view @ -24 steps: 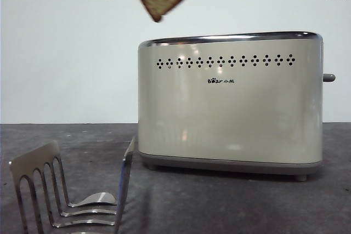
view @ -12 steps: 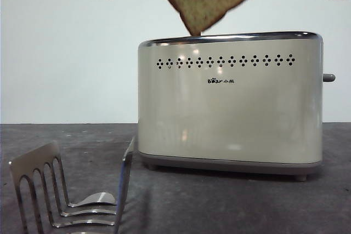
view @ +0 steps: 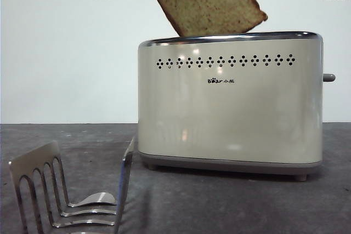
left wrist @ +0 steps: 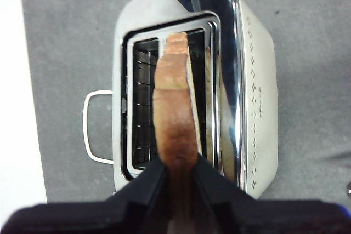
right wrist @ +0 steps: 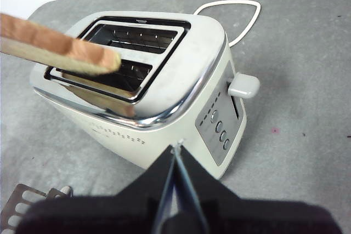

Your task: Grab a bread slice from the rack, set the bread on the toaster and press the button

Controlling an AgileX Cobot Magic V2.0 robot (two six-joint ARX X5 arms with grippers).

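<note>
Here we hold the bread (view: 207, 4) over the toaster (view: 230, 102), its lower corner just at the chrome rim and the slice tilted, domed top leaning away from the button (view: 328, 77) end. Our left gripper (left wrist: 178, 171) pinches the slice by its crust edge, one jaw on each face, so the free end hangs clear to go down first. In the left wrist view the slice lies edge-on along the toaster's length, roughly over the bar between the two slots; we cannot tell whether it lines up with either slot. We judge that a grip on the trailing edge keeps the jaws above the rim while the bread goes in.

Our right gripper (right wrist: 175, 154) waits near the toaster's narrow end, jaws pressed together and holding nothing, with the button (right wrist: 243, 85) just beyond its tips. We take that as readiness for the press once the bread is seated.

The rack (view: 68, 190) stands well apart from the toaster, toward the camera in the front view, with no slice in the part we can see. So the pick-up looks done, the lowering is in hand, and the press is not yet made. The tilt is the risk: a corner may catch on the rim unless we level the slice over a slot.
</note>
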